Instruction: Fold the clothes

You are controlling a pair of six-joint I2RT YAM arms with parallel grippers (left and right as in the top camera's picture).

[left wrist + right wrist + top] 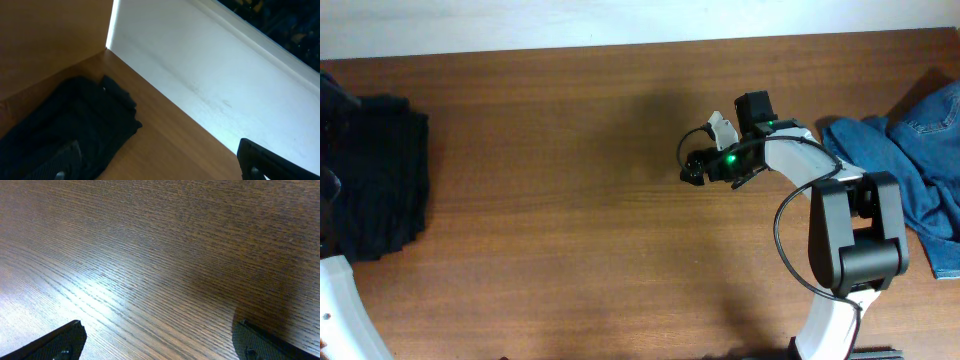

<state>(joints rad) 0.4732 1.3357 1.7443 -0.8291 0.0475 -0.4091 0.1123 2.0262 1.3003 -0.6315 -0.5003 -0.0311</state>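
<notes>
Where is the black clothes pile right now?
In the overhead view, the black clothes sit at the left edge of the table, beside the left arm, far from the blue denim garment on the right edge.

Brown wooden table; black clothes piled at its left edge; blue denim garment at right

1 heap of black clothes, 1 blue denim garment, 1 tabletop, and 2 claws: left claw, right claw.
</notes>
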